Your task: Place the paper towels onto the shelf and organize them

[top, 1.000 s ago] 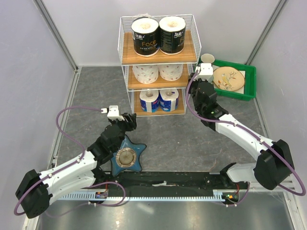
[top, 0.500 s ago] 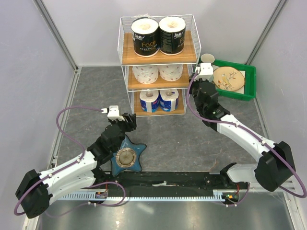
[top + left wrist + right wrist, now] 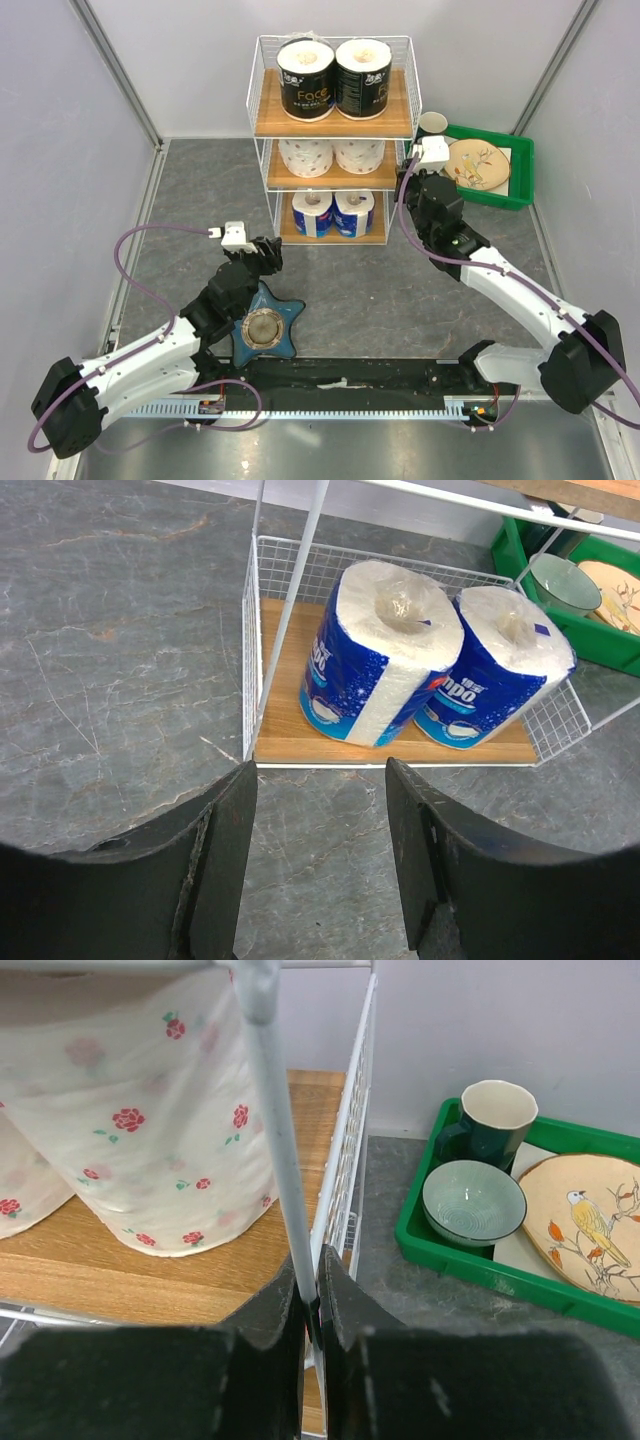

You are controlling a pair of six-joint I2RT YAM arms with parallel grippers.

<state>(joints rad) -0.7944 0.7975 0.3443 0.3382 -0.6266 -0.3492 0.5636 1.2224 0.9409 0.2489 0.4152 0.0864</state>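
Observation:
The white wire shelf (image 3: 268,115) stands at the back centre with three wooden tiers. Two black-wrapped paper towels (image 3: 306,78) are on the top tier, two white flowered ones (image 3: 303,156) on the middle, and two blue-white ones (image 3: 316,213) on the bottom. My right gripper (image 3: 412,172) is shut on the shelf's front right wire post (image 3: 275,1130), its jaws (image 3: 312,1305) pinching it beside a flowered roll (image 3: 140,1120). My left gripper (image 3: 268,252) is open and empty (image 3: 320,810) over the floor, just in front of the bottom tier and its blue rolls (image 3: 385,650).
A blue star-shaped dish (image 3: 266,328) lies under my left arm. A green tray (image 3: 520,165) stands close to the right of the shelf with a cup (image 3: 497,1115), a bowl (image 3: 473,1203) and a bird plate (image 3: 590,1225). Grey walls close in on the sides and the back.
The shelf has shifted slightly to the right, with my right gripper holding its post and moving with it. The left arm has barely moved.

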